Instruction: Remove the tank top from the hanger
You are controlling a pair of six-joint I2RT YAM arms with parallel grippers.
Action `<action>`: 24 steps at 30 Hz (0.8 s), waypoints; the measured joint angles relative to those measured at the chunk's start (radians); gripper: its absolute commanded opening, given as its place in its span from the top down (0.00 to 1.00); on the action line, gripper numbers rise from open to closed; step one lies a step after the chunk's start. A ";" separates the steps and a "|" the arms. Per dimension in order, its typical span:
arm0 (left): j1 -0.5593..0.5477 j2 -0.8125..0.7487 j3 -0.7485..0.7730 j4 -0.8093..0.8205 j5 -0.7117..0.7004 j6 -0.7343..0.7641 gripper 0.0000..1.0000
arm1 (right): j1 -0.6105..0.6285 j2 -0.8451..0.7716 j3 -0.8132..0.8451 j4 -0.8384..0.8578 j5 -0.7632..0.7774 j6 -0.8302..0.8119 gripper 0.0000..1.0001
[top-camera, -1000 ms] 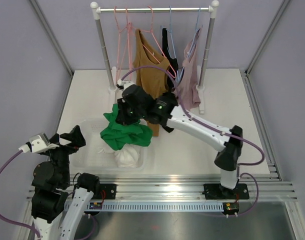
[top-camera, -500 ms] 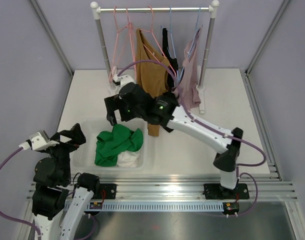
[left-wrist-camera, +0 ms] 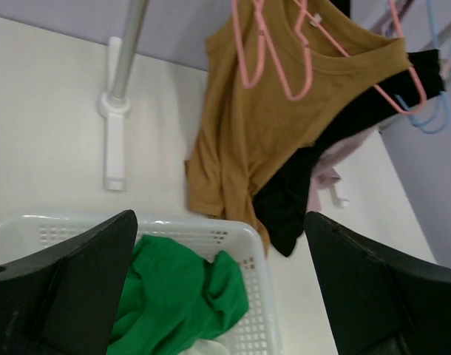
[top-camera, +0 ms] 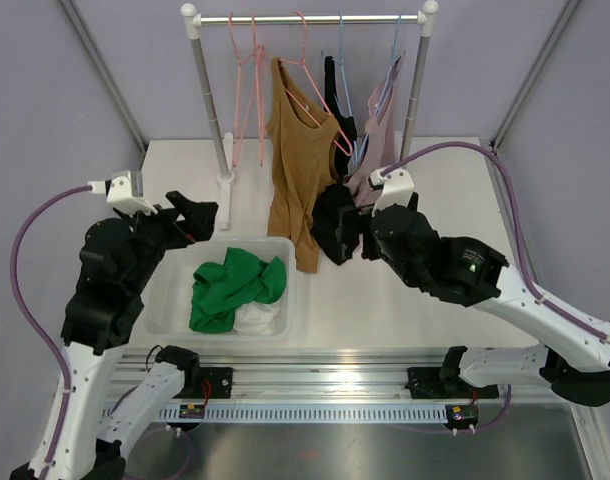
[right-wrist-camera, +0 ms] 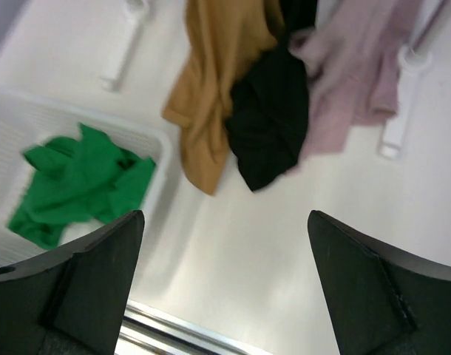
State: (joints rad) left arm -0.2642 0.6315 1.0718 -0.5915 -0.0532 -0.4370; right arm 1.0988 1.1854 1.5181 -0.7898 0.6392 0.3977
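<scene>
Three tops hang from one rack [top-camera: 305,18]: a brown top [top-camera: 290,160], a black top [right-wrist-camera: 270,118] and a pink top [top-camera: 380,150]. The hangers overlap too much to count, though a bare pink hanger [top-camera: 247,80] hangs at the left. One basket [top-camera: 235,241] on the worktop [top-camera: 365,310] holds two garments. The green top [top-camera: 230,290], off its hanger, lies on a white garment [top-camera: 257,318]. Both arms' fingers are spread and grasp nothing. A second ago the right fingers [top-camera: 337,225] carried the green top above the basket; they have since released it and pulled back beside the black top. The left fingers [top-camera: 195,220] have risen to the basket's far left corner.
</scene>
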 measured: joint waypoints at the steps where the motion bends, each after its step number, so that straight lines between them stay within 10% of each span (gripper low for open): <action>1: -0.007 0.027 0.037 -0.001 0.020 -0.006 0.01 | -0.009 -0.026 -0.054 -0.012 0.006 0.009 0.00; 11: -0.299 0.502 0.634 0.003 -0.018 0.003 0.01 | -0.025 -0.303 -0.414 -0.138 0.004 0.134 0.01; 24: -0.359 1.155 1.087 0.007 -0.144 0.010 0.01 | -0.027 -0.563 -0.459 -0.188 -0.025 0.210 0.05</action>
State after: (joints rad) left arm -0.6235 1.7866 2.1586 -0.5842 -0.1974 -0.4267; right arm 1.0721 0.6220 1.0595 -0.9779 0.6144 0.6075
